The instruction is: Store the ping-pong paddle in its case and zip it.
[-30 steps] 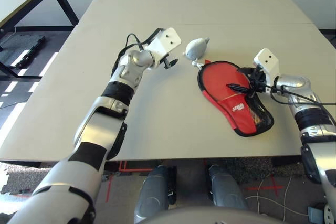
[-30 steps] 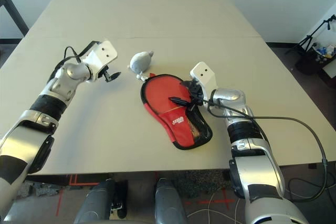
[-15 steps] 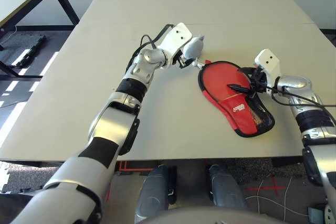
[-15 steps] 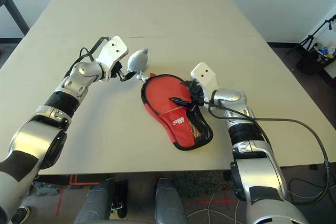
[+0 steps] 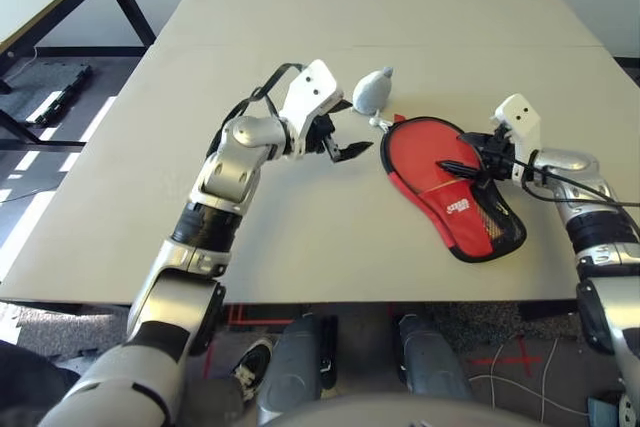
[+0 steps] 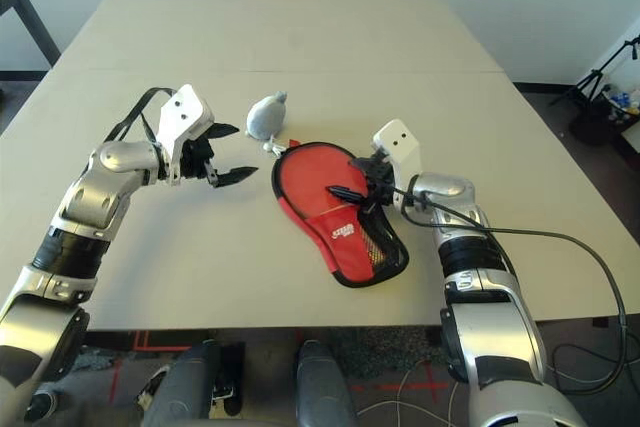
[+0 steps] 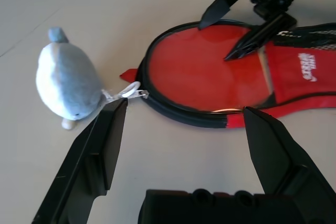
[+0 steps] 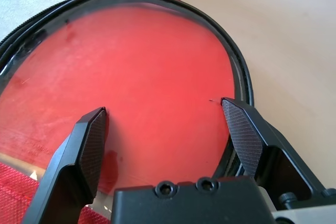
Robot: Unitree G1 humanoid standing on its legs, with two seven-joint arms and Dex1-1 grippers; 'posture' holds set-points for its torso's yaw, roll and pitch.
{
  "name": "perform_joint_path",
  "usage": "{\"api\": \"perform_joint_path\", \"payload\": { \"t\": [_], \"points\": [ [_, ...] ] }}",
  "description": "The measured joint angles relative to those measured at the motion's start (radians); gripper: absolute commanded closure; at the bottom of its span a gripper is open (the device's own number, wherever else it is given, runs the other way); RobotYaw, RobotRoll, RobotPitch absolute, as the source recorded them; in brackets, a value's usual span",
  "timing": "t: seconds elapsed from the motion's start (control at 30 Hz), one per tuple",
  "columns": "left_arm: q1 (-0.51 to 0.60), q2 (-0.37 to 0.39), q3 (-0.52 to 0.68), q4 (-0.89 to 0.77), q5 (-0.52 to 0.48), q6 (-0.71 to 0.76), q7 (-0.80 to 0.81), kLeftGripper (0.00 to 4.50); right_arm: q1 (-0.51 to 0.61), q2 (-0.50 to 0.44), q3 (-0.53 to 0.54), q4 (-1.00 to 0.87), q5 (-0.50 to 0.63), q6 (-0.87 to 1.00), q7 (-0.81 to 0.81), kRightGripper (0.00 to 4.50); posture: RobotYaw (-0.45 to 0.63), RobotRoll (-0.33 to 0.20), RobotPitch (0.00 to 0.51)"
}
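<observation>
Now the left pincer (image 5: 345, 145) hangs with its two black fingers spread apart and nothing between them, just off the round end of the case; half a second ago it was up against the small grey-white plush toy (image 5: 373, 91), and it has since drawn back toward 7 o'clock from that toy. The right pincer (image 5: 462, 167) has stayed where it was, fingers wide apart, poised over the middle of the flat paddle-shaped red fabric case with black zipper trim (image 5: 448, 187). Inside the open case lies the ping-pong paddle with its round red rubber face (image 8: 131, 82), the face filling the round end; its handle I cannot make out. The case rests flat on the pale beige table (image 5: 300, 237), round end pointing to 11 o'clock, narrow end with the black mesh pocket (image 5: 497, 219) to 5 o'clock. A white logo (image 5: 457, 206) is printed on the red fabric; its letters are too small to read. The toy sits at 11 o'clock from the case, joined to its rim by a white clip (image 7: 127, 92).
</observation>
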Motion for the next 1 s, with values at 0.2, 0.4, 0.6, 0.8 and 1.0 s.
{"api": "perform_joint_path", "payload": {
  "t": [0.2, 0.4, 0.6, 0.8, 1.0],
  "points": [
    [0.047, -0.068, -0.050, -0.049, -0.002, 0.033, 0.069, 0.04, -0.032, 0.007, -0.014, 0.050, 0.002, -0.005, -0.006, 0.00, -0.04, 0.000, 0.159],
    [0.078, -0.089, -0.057, -0.052, -0.002, 0.031, 0.114, 0.04, -0.051, 0.005, -0.050, 0.077, 0.023, 0.006, -0.022, 0.00, -0.04, 0.000, 0.153],
    [0.077, -0.094, -0.066, -0.052, -0.003, 0.027, 0.121, 0.04, -0.075, -0.001, -0.077, 0.084, 0.038, 0.014, -0.029, 0.00, -0.04, 0.000, 0.150],
    [0.069, -0.108, -0.087, -0.058, -0.026, 0.027, 0.113, 0.04, -0.076, -0.004, -0.077, 0.110, 0.036, 0.013, -0.031, 0.00, -0.04, 0.000, 0.152],
    [0.061, -0.125, -0.125, -0.060, -0.032, 0.017, 0.103, 0.04, -0.077, -0.005, -0.077, 0.117, 0.033, 0.006, -0.031, 0.00, -0.04, 0.000, 0.152]
  ]
}}
